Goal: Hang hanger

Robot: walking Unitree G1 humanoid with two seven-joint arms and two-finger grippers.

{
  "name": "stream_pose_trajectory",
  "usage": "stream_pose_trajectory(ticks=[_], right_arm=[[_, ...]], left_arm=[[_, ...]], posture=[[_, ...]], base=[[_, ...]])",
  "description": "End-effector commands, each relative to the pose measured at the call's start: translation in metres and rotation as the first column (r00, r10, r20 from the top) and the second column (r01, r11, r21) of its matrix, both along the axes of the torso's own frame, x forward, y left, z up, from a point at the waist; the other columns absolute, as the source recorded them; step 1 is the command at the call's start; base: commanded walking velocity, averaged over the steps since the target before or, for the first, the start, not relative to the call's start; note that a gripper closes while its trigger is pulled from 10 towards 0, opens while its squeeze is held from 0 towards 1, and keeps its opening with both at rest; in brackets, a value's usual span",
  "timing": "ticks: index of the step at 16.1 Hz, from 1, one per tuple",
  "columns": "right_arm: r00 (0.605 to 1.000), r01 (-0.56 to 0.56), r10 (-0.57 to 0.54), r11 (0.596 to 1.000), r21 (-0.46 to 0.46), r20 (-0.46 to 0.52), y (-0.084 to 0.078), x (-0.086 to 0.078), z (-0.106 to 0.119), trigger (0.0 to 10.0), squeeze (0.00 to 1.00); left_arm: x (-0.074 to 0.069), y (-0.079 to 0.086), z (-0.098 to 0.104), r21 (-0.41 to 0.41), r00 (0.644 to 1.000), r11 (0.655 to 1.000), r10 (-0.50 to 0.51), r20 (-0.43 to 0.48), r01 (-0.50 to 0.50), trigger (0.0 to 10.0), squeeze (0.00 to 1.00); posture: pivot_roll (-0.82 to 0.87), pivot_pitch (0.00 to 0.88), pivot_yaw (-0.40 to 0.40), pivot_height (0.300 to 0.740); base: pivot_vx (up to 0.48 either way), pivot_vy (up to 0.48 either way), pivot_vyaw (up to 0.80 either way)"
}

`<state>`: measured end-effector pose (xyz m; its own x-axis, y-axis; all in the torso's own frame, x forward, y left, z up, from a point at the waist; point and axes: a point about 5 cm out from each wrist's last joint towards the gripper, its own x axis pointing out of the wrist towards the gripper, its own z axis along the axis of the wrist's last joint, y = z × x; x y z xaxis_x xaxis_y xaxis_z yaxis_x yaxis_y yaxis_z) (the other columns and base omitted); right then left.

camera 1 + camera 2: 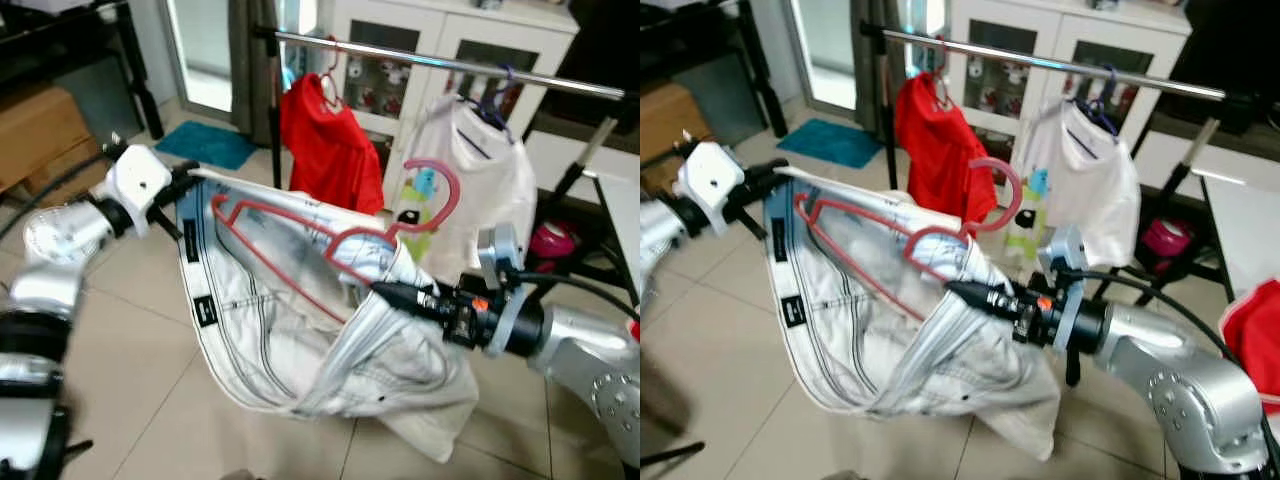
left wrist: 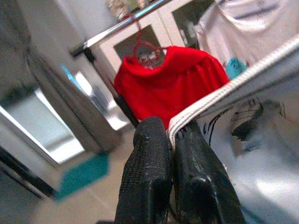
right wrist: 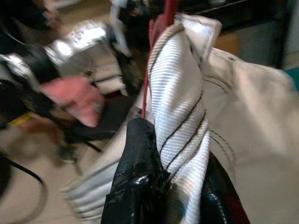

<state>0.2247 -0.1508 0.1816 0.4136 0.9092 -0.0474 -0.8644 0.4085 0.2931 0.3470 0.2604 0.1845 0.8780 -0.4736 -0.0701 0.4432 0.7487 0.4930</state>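
1. A white garment point(image 1: 300, 330) with a red hanger point(image 1: 330, 245) threaded in it was held up between the two grippers, in front of the rail and below it.
2. The right gripper point(image 1: 385, 290) was clamped on a bunched fold of the cloth beside the hanger's neck — its fingers point(image 3: 140, 168) pressed tight on the fabric.
3. The left gripper point(image 1: 190, 178) was pinched on the garment's striped hem — fingers point(image 2: 149, 182) closed.
4. Behind, a red shirt point(image 1: 330, 150) and a white shirt point(image 1: 480, 190) were hung on a metal rail point(image 1: 450, 65).
5. Farthest back, a white cabinet point(image 1: 440, 50) was seen.
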Motion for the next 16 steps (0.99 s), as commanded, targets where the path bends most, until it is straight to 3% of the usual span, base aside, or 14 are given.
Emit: stream_pose_trajectory(ticks=[1, 2, 3, 4, 7, 9, 10, 11, 12, 14, 16], right_arm=[[0.997, 0.059, -0.062, 0.997, 0.044, 0.056, -0.026, -0.005, 0.017, 0.0, 0.0], [0.996, 0.078, -0.082, 0.994, 0.075, 0.047, -0.026, -0.004, 0.019, 0.0, 0.0], [0.995, 0.086, -0.09, 0.992, 0.089, 0.046, -0.026, -0.004, 0.019, 0.0, 0.0], [0.994, 0.091, -0.099, 0.98, 0.177, 0.035, -0.024, -0.001, 0.026, 0.0, 0.0], [0.999, 0.032, -0.038, 0.972, 0.232, 0.023, -0.019, -0.004, 0.031, 0.0, 0.0], [0.993, 0.11, -0.118, 0.959, 0.26, 0.015, -0.018, 0.005, 0.034, 0.0, 0.0], [0.974, 0.218, -0.227, 0.933, 0.286, -0.001, -0.017, 0.017, 0.038, 0.0, 0.0], [0.966, 0.249, -0.258, 0.92, 0.301, -0.01, -0.016, 0.021, 0.04, 0.0, 0.0], [0.925, 0.369, -0.377, 0.863, 0.345, -0.046, -0.013, 0.034, 0.043, 0.0, 0.0], [0.877, 0.469, -0.478, 0.828, 0.309, -0.05, -0.008, 0.047, 0.04, 0.0, 0.0], [0.858, 0.502, -0.513, 0.837, 0.218, -0.006, -0.004, 0.052, 0.036, 0.0, 0.0]], left_arm=[[-0.02, 0.076, -0.016, -0.163, 0.92, 0.908, 0.366, -0.138, -0.386, 0.0, 0.0], [-0.023, 0.075, -0.028, -0.238, 0.917, 0.891, 0.344, -0.203, -0.387, 0.0, 0.0], [-0.023, 0.074, -0.031, -0.26, 0.917, 0.886, 0.333, -0.221, -0.384, 0.0, 0.0], [-0.026, 0.065, -0.049, -0.284, 0.912, 0.886, 0.282, -0.297, -0.366, 0.0, 0.0], [-0.025, 0.053, -0.066, -0.331, 0.899, 0.859, 0.281, -0.335, -0.392, 0.0, 0.0], [-0.023, 0.031, -0.076, -0.368, 0.909, 0.882, 0.138, -0.394, -0.294, 0.0, 0.0], [-0.027, 0.013, -0.086, -0.357, 0.892, 0.917, -0.003, -0.453, -0.179, 0.0, 0.0], [-0.029, 0.007, -0.09, -0.352, 0.88, 0.926, -0.051, -0.472, -0.135, 0.0, 0.0], [-0.033, -0.021, -0.099, -0.337, 0.85, 0.941, -0.17, -0.499, -0.01, 0.0, 0.0], [-0.037, -0.052, -0.101, -0.333, 0.836, 0.937, -0.263, -0.482, 0.103, 0.0, 0.0], [-0.037, -0.062, -0.099, -0.329, 0.845, 0.934, -0.283, -0.454, 0.136, 0.0, 0.0]], posture=[[-0.14, 0.0, -0.023, 0.74], [-0.14, 0.0, -0.023, 0.74], [-0.14, 0.0, -0.023, 0.74], [-0.13, 0.0, -0.031, 0.74], [-0.14, 0.0, -0.034, 0.74], [-0.14, 0.0, -0.03, 0.74], [-0.15, 0.0, -0.021, 0.74], [-0.15, 0.0, -0.019, 0.74], [-0.15, 0.0, -0.015, 0.74], [-0.16, 0.0, -0.005, 0.74], [-0.16, 0.0, -0.007, 0.74]], base=[[0.0, 0.0, 0.0], [0.0, 0.0, 0.0], [0.0, 0.0, 0.0], [0.0, 0.0, 0.0], [0.0, 0.0, 0.0], [0.0, 0.0, 0.0], [0.0, 0.0, 0.0], [0.0, 0.0, 0.0], [0.0, 0.0, 0.0], [0.0, 0.0, 0.0], [0.0, 0.0, 0.0]])
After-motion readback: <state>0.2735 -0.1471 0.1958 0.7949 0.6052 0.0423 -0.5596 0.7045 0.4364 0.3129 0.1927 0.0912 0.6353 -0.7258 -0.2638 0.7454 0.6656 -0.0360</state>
